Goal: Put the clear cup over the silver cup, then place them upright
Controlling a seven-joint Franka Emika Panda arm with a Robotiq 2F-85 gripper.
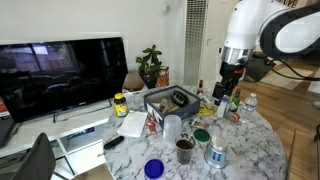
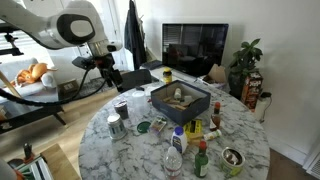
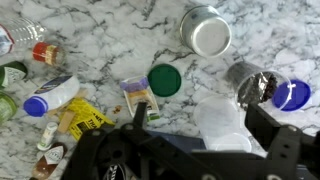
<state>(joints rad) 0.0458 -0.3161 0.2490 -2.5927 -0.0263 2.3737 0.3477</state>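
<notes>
Clear cup: one. Silver cup: one. Claw spread wide, holding nothing.

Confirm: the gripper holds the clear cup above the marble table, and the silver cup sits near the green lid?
No. The gripper is empty above the marble table; the clear cup rests on it, as an exterior view shows. The silver cup does sit near the green lid.
</notes>
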